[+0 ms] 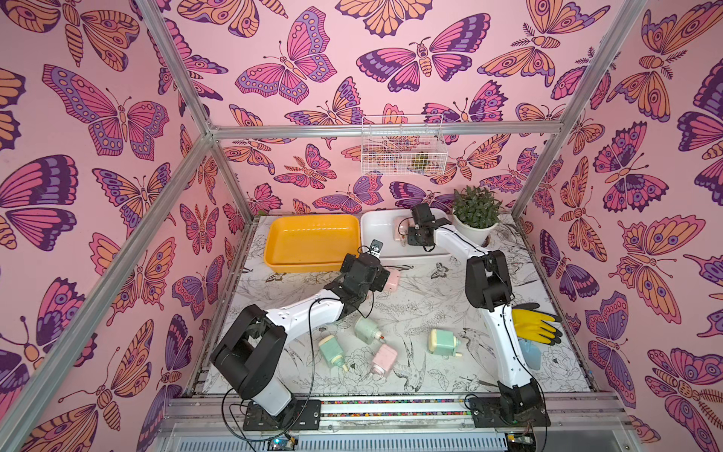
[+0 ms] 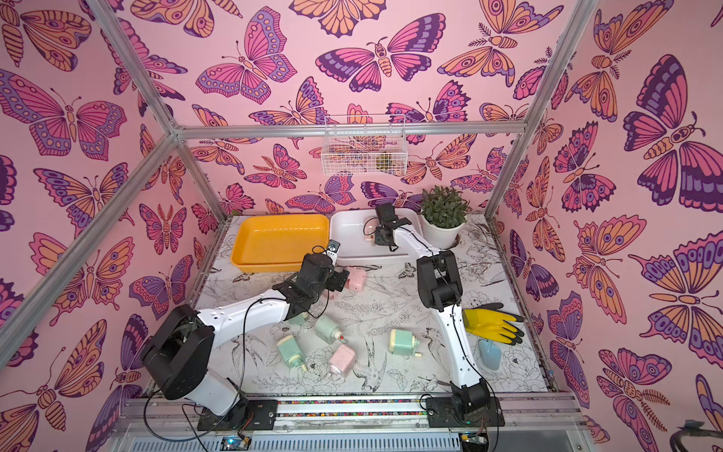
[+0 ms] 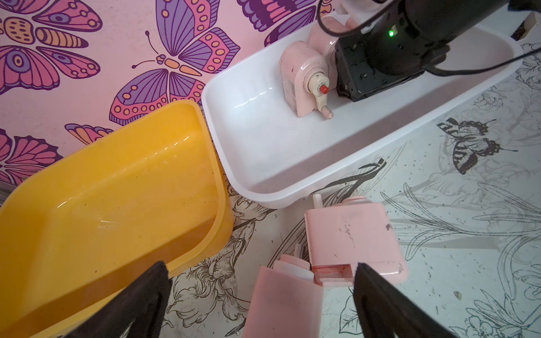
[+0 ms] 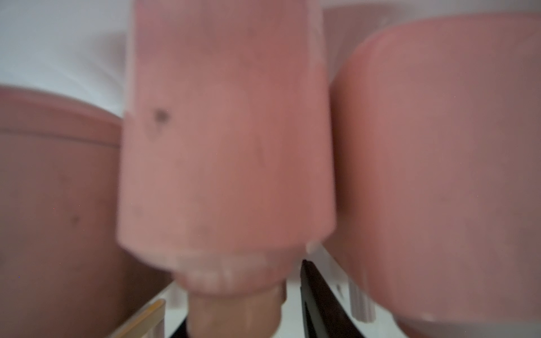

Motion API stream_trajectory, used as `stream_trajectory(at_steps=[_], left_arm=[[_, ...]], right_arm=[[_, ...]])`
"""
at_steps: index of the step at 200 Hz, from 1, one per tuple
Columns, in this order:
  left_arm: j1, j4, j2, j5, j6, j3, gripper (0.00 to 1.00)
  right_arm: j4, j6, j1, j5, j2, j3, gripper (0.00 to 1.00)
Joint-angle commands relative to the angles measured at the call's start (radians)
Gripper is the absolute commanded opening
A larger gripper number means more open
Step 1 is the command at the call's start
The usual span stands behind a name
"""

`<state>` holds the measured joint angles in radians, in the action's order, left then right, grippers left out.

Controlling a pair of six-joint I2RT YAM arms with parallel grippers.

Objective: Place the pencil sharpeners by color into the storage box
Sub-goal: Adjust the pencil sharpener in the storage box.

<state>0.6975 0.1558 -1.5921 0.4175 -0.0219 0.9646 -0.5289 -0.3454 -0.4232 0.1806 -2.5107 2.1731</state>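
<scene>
My left gripper [image 3: 261, 264] is open low over the table in front of the boxes, and one pink pencil sharpener [image 3: 284, 301] lies between its fingers. A second pink one [image 3: 351, 237] lies just beyond. My right gripper [image 1: 407, 231] is down inside the white storage box [image 1: 375, 227], among pink sharpeners [image 3: 301, 79]. In the right wrist view a blurred pink sharpener [image 4: 228, 140] fills the space between the jaws, and I cannot tell whether they hold it. The yellow storage box [image 1: 309, 242] holds nothing. Four green sharpeners [image 1: 367, 330] and a pink one [image 1: 384, 359] lie near the front.
A potted plant [image 1: 475, 213] stands right of the white box. A yellow glove [image 1: 536, 325] and a pale blue flat item [image 1: 530, 352] lie at the right edge behind my right arm. A wire basket [image 1: 403, 146] hangs on the back wall.
</scene>
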Motion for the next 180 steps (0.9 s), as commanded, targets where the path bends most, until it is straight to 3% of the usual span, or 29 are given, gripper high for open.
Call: stream_trajectory(at_steps=[1,79,130,180], left_arm=[[-0.009,-0.005,-0.012,0.014,-0.001,0.009,1.0],[-0.009,-0.006,-0.019,0.016,-0.004,0.012,1.0],[-0.009,-0.006,-0.015,0.013,0.001,0.01,1.0],[-0.009,-0.006,-0.013,0.002,0.006,0.012,1.0]], right_arm=[[0.046,-0.024,-0.002,0.023,0.034,0.027,0.41],[0.029,-0.017,-0.001,0.015,0.004,0.088,0.29],[0.033,-0.009,-0.002,0.013,0.052,0.014,0.17],[0.064,0.015,-0.002,0.007,0.122,-0.086,0.16]])
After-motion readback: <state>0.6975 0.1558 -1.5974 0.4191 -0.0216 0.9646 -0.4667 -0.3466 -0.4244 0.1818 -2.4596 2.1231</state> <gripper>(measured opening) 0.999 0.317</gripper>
